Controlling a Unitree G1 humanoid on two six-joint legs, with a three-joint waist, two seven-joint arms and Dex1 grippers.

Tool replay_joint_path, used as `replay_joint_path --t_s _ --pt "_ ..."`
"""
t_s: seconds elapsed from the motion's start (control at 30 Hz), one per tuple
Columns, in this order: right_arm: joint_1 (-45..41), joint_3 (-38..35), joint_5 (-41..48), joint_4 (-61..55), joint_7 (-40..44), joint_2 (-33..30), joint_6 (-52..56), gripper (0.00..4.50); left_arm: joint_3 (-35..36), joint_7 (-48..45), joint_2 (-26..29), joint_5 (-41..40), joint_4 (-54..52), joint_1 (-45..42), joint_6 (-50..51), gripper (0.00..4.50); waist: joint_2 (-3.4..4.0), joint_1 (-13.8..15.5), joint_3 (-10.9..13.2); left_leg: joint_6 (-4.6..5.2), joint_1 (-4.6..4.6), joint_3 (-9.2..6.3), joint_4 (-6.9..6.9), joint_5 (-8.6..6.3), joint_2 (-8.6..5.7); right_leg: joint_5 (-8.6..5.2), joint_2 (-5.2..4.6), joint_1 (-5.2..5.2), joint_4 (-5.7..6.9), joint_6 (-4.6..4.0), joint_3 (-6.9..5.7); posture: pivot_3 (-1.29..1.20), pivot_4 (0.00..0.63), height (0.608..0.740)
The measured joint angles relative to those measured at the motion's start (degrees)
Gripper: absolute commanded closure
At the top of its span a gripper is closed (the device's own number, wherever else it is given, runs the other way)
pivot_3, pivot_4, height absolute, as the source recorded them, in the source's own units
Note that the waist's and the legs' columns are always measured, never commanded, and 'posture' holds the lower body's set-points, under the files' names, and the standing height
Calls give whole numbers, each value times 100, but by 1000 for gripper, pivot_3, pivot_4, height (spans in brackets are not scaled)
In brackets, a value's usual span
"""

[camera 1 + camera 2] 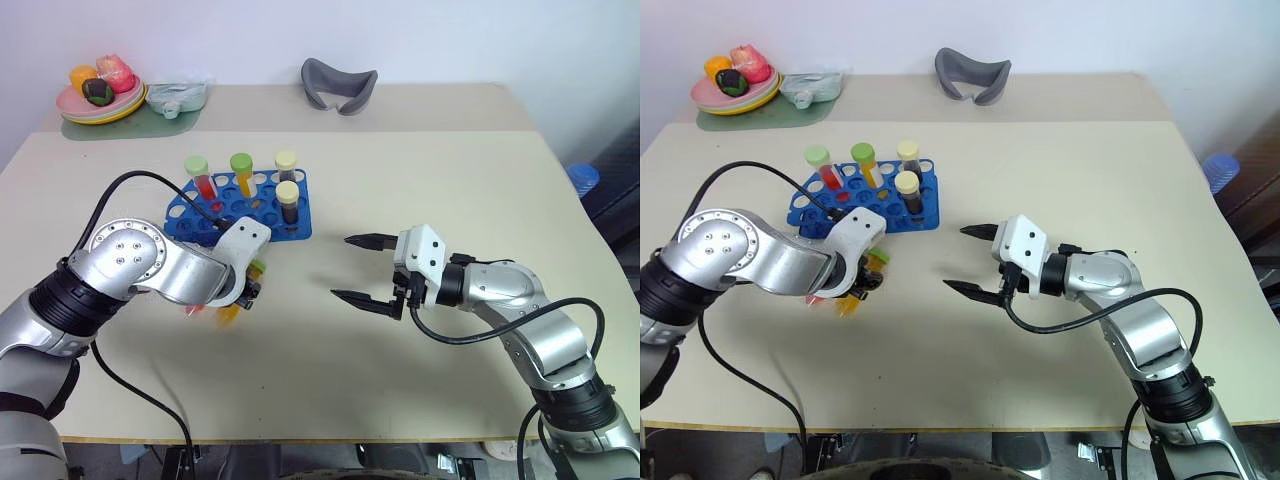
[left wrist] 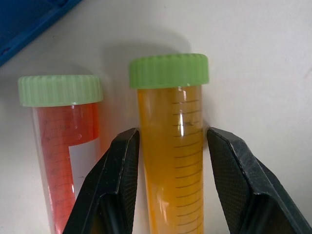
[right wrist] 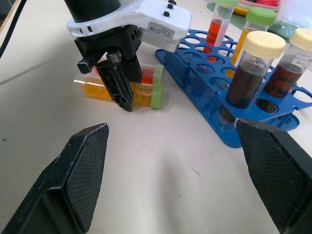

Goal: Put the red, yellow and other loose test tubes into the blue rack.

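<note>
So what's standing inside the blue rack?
Four capped tubes stand in the blue rack: a red tube, a yellow tube and two brown tubes. Their tips are hidden in the holes.

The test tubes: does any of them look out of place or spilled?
Yes. Two capped tubes, the orange-yellow tube and the red tube, lie flat on the table beside the blue rack, where four others stand upright. The left end effector straddles the orange-yellow one. No spill is visible.

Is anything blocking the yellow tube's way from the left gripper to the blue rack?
Nothing visible. The left gripper straddles the orange-yellow tube lying beside the red tube, and bare table separates them from the blue rack.
</note>
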Motion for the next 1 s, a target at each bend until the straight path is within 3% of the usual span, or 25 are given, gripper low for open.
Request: replay_joint_path --t_s 0.37,0.5,1.0 --pt "4 0 -1 0 0 -1 0 247 76 42 -67 -51 114 106 -192 2299 4 20 -6 -1 6 0 4 0 -2 0 -1 11 0 0 0 0 150 740" --pt "5 0 -2 0 -1 -1 0 247 102 93 -102 -55 117 136 -219 3452 5 20 -9 -1 7 0 4 1 -2 0 -1 11 0 0 0 0 150 740" --pt "8 39 -4 -1 -3 -1 0 247 197 221 -51 -53 -78 316 -322 3672 7 -6 -11 -2 9 0 3 1 -1 0 -1 11 1 0 0 0 150 740"
